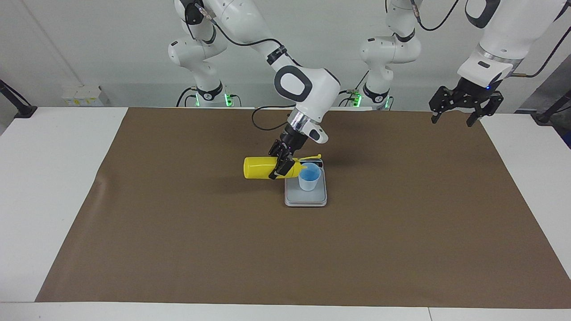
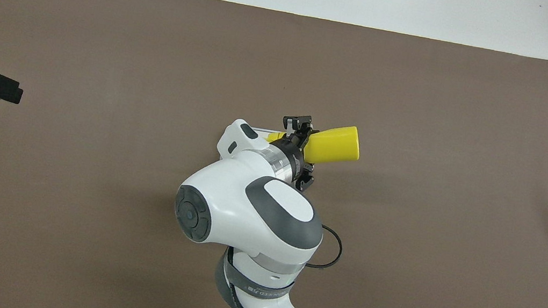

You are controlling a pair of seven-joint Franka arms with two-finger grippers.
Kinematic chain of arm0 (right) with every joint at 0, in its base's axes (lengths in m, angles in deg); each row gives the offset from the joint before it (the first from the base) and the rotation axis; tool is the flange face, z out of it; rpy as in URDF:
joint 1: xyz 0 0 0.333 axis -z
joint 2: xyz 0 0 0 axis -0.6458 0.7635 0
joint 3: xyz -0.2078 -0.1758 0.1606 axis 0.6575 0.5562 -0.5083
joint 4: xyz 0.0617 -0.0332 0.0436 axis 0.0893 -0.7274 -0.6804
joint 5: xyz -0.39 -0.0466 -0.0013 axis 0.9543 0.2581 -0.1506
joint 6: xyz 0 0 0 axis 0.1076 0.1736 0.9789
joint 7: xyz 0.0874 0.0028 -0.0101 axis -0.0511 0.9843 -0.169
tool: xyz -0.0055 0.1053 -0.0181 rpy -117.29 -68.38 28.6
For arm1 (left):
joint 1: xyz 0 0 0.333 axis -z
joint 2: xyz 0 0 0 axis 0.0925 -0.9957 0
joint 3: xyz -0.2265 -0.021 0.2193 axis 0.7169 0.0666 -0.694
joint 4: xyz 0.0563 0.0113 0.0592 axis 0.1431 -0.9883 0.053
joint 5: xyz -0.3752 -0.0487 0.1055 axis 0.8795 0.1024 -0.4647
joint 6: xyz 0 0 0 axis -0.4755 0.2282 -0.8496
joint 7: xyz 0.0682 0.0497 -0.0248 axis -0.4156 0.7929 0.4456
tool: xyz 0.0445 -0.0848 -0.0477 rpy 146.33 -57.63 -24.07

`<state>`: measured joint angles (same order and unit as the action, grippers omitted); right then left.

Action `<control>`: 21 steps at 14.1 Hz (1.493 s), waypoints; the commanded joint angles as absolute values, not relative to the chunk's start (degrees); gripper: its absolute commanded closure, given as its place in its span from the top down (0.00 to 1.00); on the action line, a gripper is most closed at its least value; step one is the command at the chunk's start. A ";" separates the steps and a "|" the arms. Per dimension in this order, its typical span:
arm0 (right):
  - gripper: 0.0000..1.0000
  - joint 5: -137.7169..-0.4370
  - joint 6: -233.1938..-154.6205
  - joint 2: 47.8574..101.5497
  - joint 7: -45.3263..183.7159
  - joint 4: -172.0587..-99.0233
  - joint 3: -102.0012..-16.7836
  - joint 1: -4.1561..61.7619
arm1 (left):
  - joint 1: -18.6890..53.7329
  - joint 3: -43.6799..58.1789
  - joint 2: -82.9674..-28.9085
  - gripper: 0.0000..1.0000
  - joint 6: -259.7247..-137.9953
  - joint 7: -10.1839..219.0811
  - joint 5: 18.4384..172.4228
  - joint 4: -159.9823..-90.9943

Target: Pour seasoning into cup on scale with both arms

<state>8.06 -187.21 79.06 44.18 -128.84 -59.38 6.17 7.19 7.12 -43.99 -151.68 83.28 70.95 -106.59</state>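
White wall (image 1: pixel 111 53) & white table (image 1: pixel 53 187) w/ brown mat (image 1: pixel 401 232); scale (image 1: pixel 306 198) mid-mat w/ cup (image 1: pixel 308 180) on it, right gripper (image 1: pixel 282 166) clamped on seasoning bottle (image 1: pixel 257 167), horizontal, nozzle at cup rim; left gripper (image 1: pixel 464 104) wide open, waiting over mat's edge.

Count: one yellow squeeze bottle (image 1: pixel 259 167), one pale blue cup (image 1: pixel 309 178), one scale (image 1: pixel 306 197), one brown mat (image 1: pixel 401 232), one table (image 1: pixel 53 178). Two arms, two grippers: right gripper (image 1: pixel 280 168), left gripper (image 1: pixel 454 117).
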 commanded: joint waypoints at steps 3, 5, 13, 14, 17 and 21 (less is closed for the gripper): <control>0.00 -2.00 -189.60 74.22 41.96 -129.43 -59.93 11.65 | 6.45 7.30 -42.63 1.00 -151.09 82.94 71.79 -107.87; 0.00 -6.56 -191.00 73.17 41.07 -129.70 -59.93 13.94 | 6.45 7.30 -42.63 1.00 -151.09 82.94 71.88 -107.87; 0.00 -22.29 -196.36 69.12 36.16 -131.72 -59.93 22.02 | 6.45 7.30 -42.63 1.00 -151.09 82.94 71.79 -107.87; 0.00 -24.14 -196.89 68.68 34.15 -131.81 -59.93 23.43 | 6.45 7.30 -42.63 1.00 -151.09 82.94 71.79 -107.87; 0.00 -32.65 -197.42 67.89 27.03 -131.81 -59.93 27.91 | 6.45 7.30 -42.63 1.00 -151.09 82.94 71.79 -107.87; 0.00 -45.49 -197.51 67.89 12.89 -132.07 -59.93 34.94 | 6.45 7.30 -42.63 1.00 -151.09 82.94 71.79 -107.87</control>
<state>-40.16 -196.10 69.67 18.91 -129.82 -59.19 31.65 7.19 7.12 -43.99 -151.68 83.28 70.95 -106.59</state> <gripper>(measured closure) 0.529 0.000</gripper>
